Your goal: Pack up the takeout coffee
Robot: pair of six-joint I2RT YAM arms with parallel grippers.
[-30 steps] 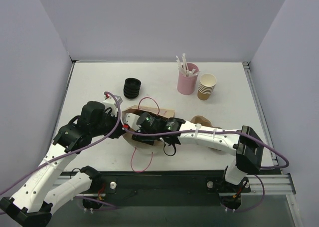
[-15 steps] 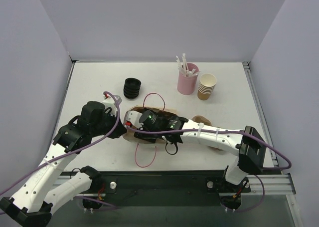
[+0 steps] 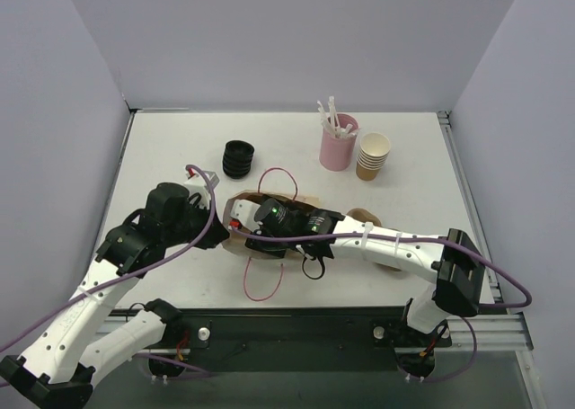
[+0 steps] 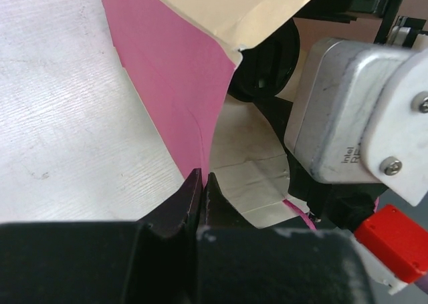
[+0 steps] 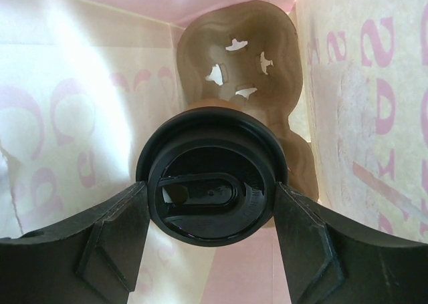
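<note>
- Right gripper (image 5: 208, 214): inside the paper bag (image 4: 167, 70), jaws set at medium width and closed against the takeout coffee (image 5: 208, 194).
- Contact: both fingers (image 5: 114, 230) bear on opposite sides of the cup just under the black lid; the lid faces the wrist camera.
- Takeout coffee position: within the bag, held upright between the bag walls, above the brown pulp cup carrier (image 5: 241, 57) that lies on the bag floor. Whether the cup base touches the carrier cannot be told.
- Left gripper (image 4: 202, 184): jaws closed to a narrow slit, pinching the upper edge of the pink bag wall.
- Top view: the bag sits at table (image 3: 162, 148) centre, between the two arms; one red handle (image 3: 278, 180) loops to the far side, the other to the near side.
- Far side of the table: stack of black lids (image 3: 238, 159), pink cup of straws (image 3: 338, 144), stack of paper cups (image 3: 373, 155), all well apart from the bag.
</note>
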